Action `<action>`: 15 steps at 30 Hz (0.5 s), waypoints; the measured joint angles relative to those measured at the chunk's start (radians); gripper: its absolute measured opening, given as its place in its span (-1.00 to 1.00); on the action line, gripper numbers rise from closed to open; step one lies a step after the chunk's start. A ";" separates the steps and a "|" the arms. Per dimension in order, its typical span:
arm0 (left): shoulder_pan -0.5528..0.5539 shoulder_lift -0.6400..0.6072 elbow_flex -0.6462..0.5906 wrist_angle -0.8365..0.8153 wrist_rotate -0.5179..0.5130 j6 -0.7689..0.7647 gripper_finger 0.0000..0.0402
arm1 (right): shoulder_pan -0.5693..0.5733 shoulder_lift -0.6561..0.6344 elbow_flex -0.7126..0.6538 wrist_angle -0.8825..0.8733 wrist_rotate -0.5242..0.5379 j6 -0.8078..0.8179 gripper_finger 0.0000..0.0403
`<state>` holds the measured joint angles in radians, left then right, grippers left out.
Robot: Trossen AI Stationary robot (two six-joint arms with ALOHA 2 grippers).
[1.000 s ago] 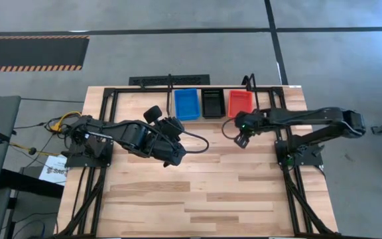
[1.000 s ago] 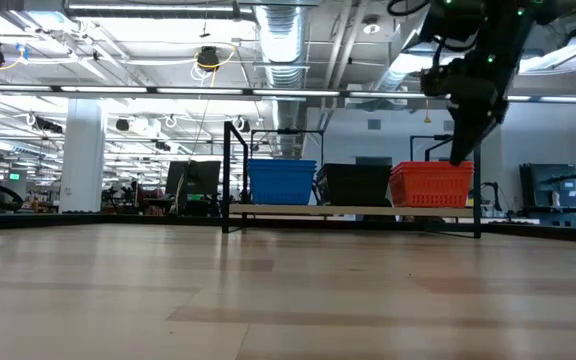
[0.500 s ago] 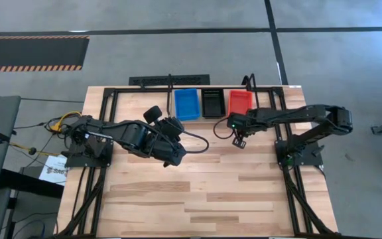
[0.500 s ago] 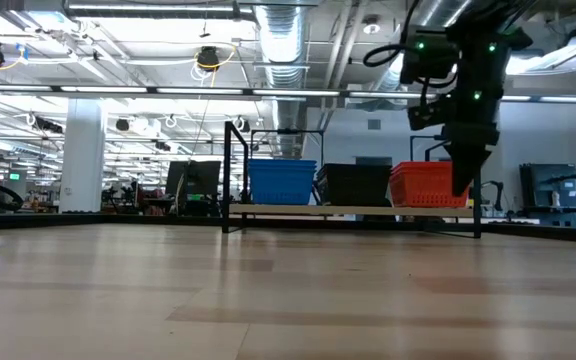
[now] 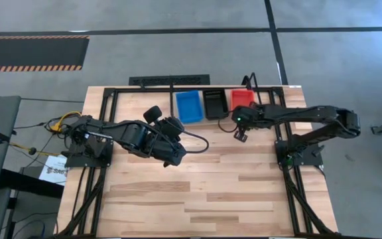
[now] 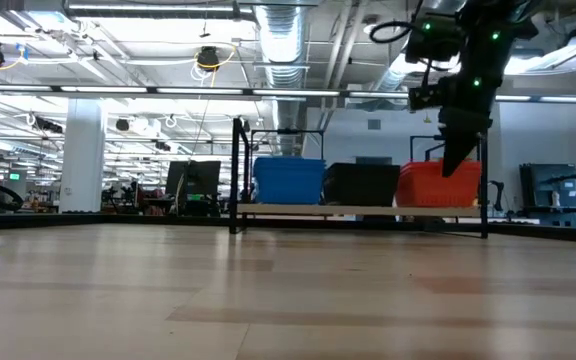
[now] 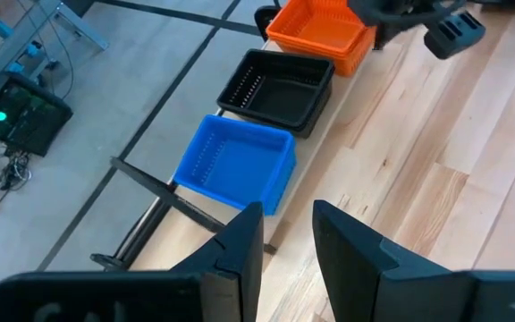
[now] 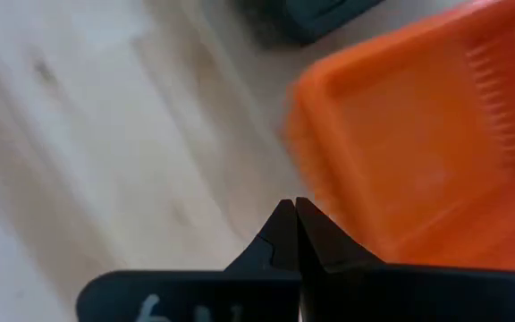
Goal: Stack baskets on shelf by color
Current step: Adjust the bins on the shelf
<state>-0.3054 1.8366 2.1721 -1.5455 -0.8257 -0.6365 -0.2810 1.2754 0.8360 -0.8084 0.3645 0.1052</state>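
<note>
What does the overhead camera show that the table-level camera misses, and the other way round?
Only the overhead view shows the left arm resting over the table's left half, and the floor around the table.

Only the table-level view shows the room behind, with ceiling pipes and lights, and the side walls of the baskets.

Both show the blue basket, black basket and orange basket in a row on the shelf, with the right arm's fingers hanging near the orange one.

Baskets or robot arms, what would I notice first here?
Probably the three bright baskets in a row on the shelf at the table's far edge: blue basket, black basket, orange basket. Then the right gripper, shut, hovering just before the orange one, while the left gripper waits open mid-table.
</note>
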 joint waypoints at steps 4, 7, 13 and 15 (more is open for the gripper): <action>0.000 0.000 0.000 0.000 0.000 0.000 -0.56 | 0.016 -0.041 0.000 0.023 0.015 0.014 -0.99; 0.000 0.000 0.000 0.000 0.000 0.000 -0.56 | 0.018 -0.061 0.001 0.044 0.008 0.019 -0.99; 0.000 0.000 0.000 0.001 0.000 0.000 -0.56 | 0.016 -0.067 0.001 0.063 -0.030 0.026 -0.99; 0.000 0.000 0.000 0.005 0.000 0.000 -0.56 | 0.016 -0.065 0.010 0.074 -0.090 0.026 -0.99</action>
<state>-0.3050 1.8366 2.1719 -1.5407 -0.8257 -0.6365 -0.2653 1.2100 0.8462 -0.7349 0.2743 0.1310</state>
